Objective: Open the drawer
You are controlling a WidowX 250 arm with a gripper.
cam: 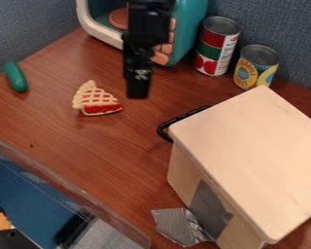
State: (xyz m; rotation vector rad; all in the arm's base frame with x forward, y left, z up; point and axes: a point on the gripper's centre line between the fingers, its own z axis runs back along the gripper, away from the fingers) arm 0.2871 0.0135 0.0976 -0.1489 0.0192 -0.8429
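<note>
The drawer's black handle (181, 119) stuck out at the upper left of the pale wooden box (249, 151); the drawer's front was hidden from view, so I could not tell how it stood. My claw (138, 93) hung above the table (135, 141), up and left of the box, apart from the handle. I could not tell how far open it was or whether it had hold of anything. Grey tape (178, 224) lay against the box's lower left. Beyond the box stood two cans (217, 46) (256, 67). The pie (97, 99) lay left of it, the cucumber (16, 77) farther left. The teal oven (188, 31) stood beyond, up and left.
</note>
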